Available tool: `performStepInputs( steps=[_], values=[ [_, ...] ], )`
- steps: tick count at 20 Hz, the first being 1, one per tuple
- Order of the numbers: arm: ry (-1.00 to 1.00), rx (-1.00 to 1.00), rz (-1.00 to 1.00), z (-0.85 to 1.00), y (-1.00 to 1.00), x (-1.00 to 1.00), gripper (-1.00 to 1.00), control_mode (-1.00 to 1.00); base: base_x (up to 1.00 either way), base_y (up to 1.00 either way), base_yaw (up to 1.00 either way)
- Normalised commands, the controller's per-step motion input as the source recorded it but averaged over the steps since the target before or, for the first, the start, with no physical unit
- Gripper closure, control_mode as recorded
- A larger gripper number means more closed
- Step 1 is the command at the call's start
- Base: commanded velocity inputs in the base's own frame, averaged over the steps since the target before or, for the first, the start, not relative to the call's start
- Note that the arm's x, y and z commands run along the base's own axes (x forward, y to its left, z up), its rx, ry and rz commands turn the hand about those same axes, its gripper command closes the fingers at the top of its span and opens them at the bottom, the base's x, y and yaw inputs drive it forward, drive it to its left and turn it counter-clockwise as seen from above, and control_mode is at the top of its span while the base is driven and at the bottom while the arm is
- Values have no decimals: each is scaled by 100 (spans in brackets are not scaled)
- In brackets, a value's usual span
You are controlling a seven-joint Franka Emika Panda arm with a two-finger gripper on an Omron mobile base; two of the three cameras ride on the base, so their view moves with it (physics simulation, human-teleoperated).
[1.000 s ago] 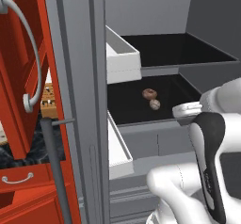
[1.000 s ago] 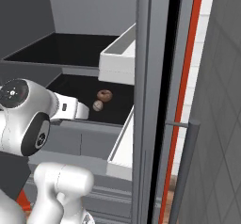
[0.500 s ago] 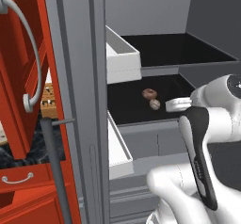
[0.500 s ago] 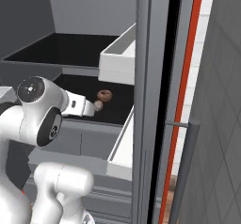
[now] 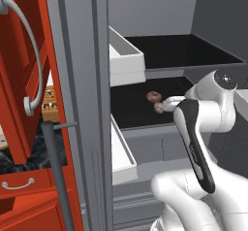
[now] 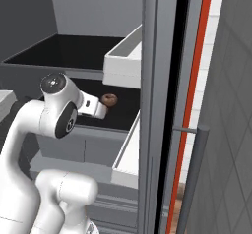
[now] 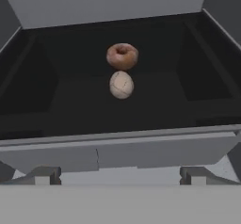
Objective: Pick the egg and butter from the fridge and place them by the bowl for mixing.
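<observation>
The claw (image 7: 120, 178) stands wide open and holds nothing; in the hand view its two grey finger tips (image 7: 43, 175) rise far apart at the bottom edge, and nothing lies between them or touches them. It hovers at the front lip of the dark lower shelf (image 7: 70, 105) of the fridge (image 5: 99, 104), pointing inward. In the left base view the hand reaches in from the right, its end (image 5: 169, 104) close beside the egg; in the right base view the hand's end (image 6: 96, 107) sits just short of the shelf's contents.

Just past the claw, the egg (image 7: 121, 85) lies on the shelf, pale and rounded, apart from both finger tips and roughly centred between them. It shows in the left base view as a small pale oval (image 5: 158, 107) next to the hand. Directly behind it, touching or nearly so, lies a brown doughnut (image 7: 122, 56), ring-shaped with a hole in the middle, seen too from the left (image 5: 153, 97) and from the right (image 6: 109, 100).

Beyond these the shelf runs back to the grey rear wall. Above, a second dark shelf (image 5: 184, 50) is in place. A white door bin (image 5: 123, 60) hangs at the upper shelf's level and another bin (image 5: 121, 152) lower down. The door's grey bar handle (image 6: 189, 179) stands to the right in the right base view. A red cupboard (image 5: 24, 55) flanks the fridge on the left.
</observation>
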Motion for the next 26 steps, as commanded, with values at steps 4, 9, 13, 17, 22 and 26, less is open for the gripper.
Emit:
performStepInputs(
  steps=[4, 9, 13, 17, 22, 26],
  values=[
    [2, 0, 0, -37, 0, 41, -100, -100, 0, 0, 0],
    [-9, 0, 0, -44, 0, 31, -100, -100, 0, 0, 0],
    [-4, 0, 0, -28, 0, 36, -100, -100, 0, 0, 0],
    [0, 0, 0, -1, 0, 45, -100, -100, 0, 0, 0],
    [1, 0, 0, 0, 0, 44, -100, -100, 0, 0, 0],
    [1, 0, 0, 0, 0, 39, -100, -100, 0, 0, 0]
  ],
)
